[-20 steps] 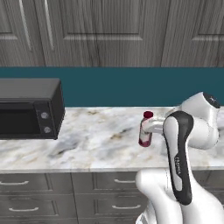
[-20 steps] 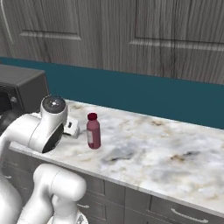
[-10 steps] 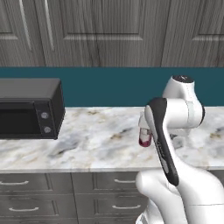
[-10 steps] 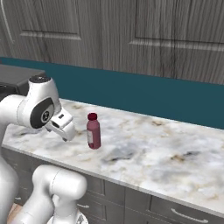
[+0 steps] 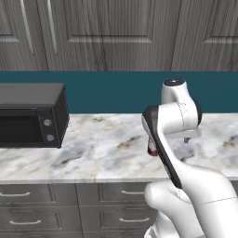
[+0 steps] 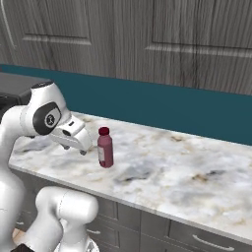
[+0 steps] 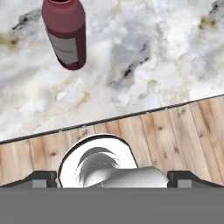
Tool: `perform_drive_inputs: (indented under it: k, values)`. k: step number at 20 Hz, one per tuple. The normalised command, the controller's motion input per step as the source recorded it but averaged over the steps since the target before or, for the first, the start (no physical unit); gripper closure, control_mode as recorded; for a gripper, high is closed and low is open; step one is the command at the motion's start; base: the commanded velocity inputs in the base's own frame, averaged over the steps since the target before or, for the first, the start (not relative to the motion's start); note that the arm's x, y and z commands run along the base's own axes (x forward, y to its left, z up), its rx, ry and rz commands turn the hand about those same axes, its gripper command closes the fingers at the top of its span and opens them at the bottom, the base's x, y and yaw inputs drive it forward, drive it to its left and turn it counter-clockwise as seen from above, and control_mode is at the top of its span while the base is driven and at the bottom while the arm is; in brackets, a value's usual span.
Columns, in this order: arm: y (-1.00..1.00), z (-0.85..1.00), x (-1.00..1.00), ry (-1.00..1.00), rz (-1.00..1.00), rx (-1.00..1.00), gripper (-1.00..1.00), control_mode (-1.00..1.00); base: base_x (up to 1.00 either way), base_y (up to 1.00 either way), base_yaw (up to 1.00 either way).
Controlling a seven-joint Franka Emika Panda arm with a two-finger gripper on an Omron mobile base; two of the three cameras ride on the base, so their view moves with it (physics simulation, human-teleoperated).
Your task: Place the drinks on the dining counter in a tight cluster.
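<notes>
From the left base view, my arm hides most of the juice bottle [image 5: 151,149], which stands on the marble counter [image 5: 102,148], with a black microwave [image 5: 31,115] well off to the side. From the right base view, my hand [image 6: 82,146] hangs just beside the upright bottle [image 6: 105,148] without touching it. In the hand view, my fingertips [image 7: 43,178] stand fully spread and hold nothing, the bottle [image 7: 65,33] ahead of them on the counter [image 7: 144,57], with the wooden floor [image 7: 175,131] beyond its edge.
</notes>
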Motion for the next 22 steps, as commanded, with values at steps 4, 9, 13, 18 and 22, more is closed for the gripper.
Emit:
perform_drive_inputs:
  k: [4,9,13,18,22]
  values:
    - [-0.06,-0.02,0.3,0.0,0.05,0.01,-1.0,-1.0,0.0,0.0,0.0]
    - [-0.07,0.0,0.31,0.04,0.03,0.04,-1.0,-1.0,0.0,0.0,0.0]
    - [-0.09,-0.01,0.34,0.05,0.04,0.0,-1.0,-1.0,0.0,0.0,0.0]
    - [-0.04,-0.05,0.33,0.01,0.04,0.0,-1.0,-1.0,0.0,0.0,0.0]
    - [-0.18,-0.1,0.25,0.0,0.07,0.01,-1.0,-1.0,0.0,0.0,0.0]
